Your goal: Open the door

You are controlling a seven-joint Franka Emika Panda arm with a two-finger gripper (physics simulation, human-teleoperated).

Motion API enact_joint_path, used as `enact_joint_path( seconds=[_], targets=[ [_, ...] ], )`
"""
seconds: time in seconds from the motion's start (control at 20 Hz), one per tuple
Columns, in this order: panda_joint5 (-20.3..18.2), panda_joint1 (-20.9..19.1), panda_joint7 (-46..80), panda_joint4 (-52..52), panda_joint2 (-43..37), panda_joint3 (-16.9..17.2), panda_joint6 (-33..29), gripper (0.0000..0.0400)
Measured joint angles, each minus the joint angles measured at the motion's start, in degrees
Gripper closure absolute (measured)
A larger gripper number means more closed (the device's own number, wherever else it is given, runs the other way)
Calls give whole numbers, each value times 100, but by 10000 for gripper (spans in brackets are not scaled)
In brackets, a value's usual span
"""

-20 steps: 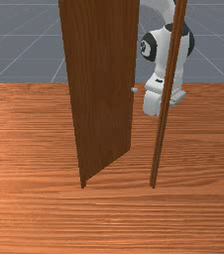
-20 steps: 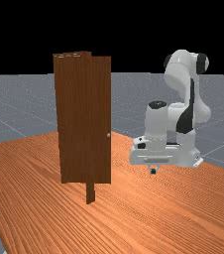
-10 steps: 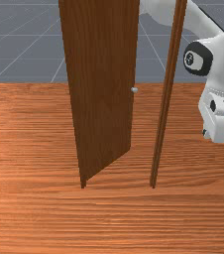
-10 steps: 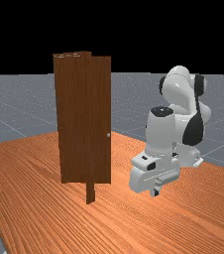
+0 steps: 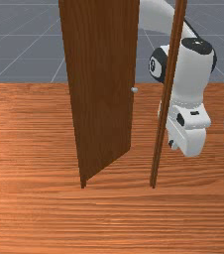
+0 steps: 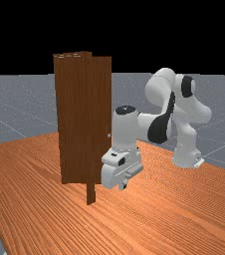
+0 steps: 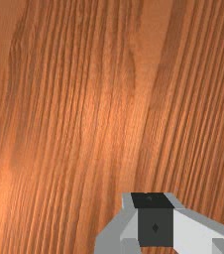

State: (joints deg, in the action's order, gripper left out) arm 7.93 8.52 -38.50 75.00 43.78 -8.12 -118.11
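From here, the door (image 5: pixel 101 89) runs out past the front view's top edge, as does the post (image 5: pixel 169 74) right of center, which masks a strip of the arm (image 5: pixel 188 74). In the far view's middle, the arm, gripper (image 6: pixel 123 186) lowermost, covers the door's lower right corner; the knob (image 6: pixel 109 135) is a mere speck.

The dark-brown wooden door (image 5: pixel 102 84) stands upright and ajar in the front view's left half, small pale knob (image 5: pixel 134 90) at its edge.
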Motion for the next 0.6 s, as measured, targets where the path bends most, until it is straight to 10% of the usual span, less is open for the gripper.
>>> enact_joint_path(
  seconds=[0.6],
  targets=[
    [-300, -2108, -5219, 1347, -852, -352, -314, 400]
  ],
)
